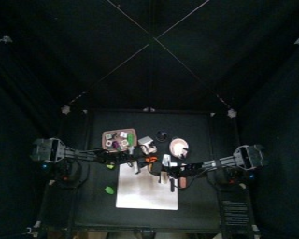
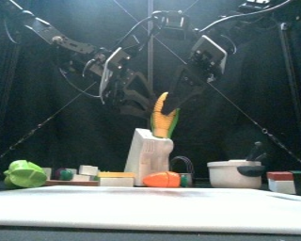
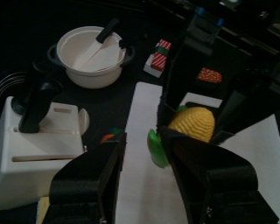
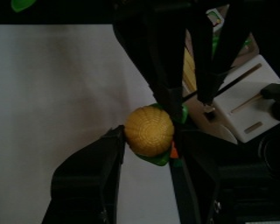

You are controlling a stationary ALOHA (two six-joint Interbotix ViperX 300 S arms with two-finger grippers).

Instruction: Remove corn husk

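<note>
Left wrist view: white pot (image 3: 90, 59) holds a black utensil (image 3: 108, 37).

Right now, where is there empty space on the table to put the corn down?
The white board is bare along its whole front. It is crowded behind it: green husk, white box, carrot and pot stand in a row. The corn stands over the box.
</note>
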